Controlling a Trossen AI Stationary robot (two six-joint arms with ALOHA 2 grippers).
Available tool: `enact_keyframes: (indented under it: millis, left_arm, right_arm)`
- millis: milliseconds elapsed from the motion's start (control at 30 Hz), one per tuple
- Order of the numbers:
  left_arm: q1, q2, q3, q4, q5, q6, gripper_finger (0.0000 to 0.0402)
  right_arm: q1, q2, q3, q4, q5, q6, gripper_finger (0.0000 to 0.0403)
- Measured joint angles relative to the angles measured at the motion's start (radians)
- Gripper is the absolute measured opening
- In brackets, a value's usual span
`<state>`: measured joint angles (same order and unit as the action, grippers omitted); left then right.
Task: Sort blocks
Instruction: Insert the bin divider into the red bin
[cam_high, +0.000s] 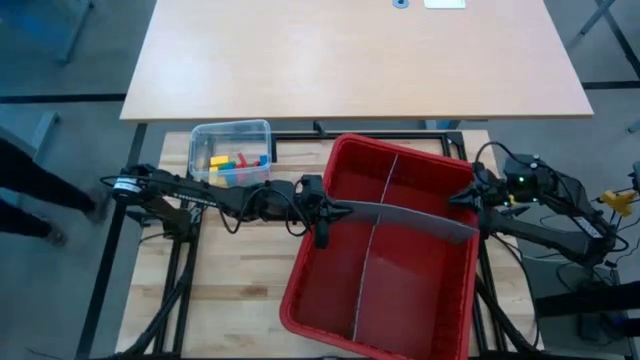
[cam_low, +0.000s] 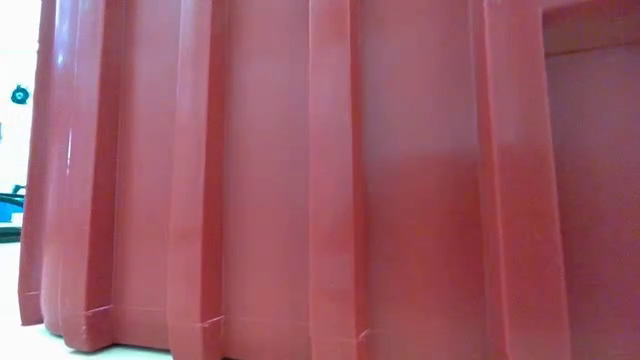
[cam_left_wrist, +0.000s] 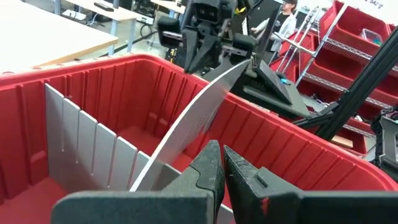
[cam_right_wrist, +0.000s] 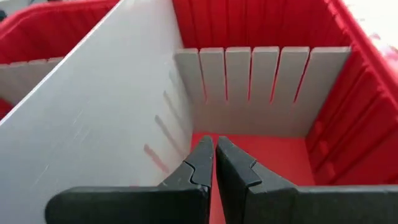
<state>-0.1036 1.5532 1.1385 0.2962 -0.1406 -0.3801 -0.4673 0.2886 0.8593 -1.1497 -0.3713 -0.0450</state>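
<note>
No text, label, brand, number or sign can be read in any view.

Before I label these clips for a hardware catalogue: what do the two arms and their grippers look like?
Both arms are dark, slim, jointed links with loose black cables along them. The left gripper and right gripper each end in two black, wedge-shaped fingers. The left arm has a white band near its base; the right arm shows a small green light and yellow fittings.

Workshop: wire shelving (cam_left_wrist: 367, 59), red bins (cam_left_wrist: 360, 28).
</note>
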Motion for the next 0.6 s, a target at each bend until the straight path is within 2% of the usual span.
enact_keyframes:
  millis: [133,433,600]
  left_arm:
    - [0.000,0.000,0.000,0.000,0.001,-0.001,0.0000]
    - [0.000,0.000,0.000,0.001,0.000,-0.001,0.0000]
    - [0.000,0.000,0.000,0.002,0.000,0.000,0.0000]
  right_arm:
    - [0.000,-0.001,0.050,-0.068,-0.039,0.000,0.0000]
    - [0.000,0.001,0.060,-0.064,-0.175,0.049,0.0000]
    - [0.000,0.002,0.039,0.005,-0.307,0.111,0.0000]
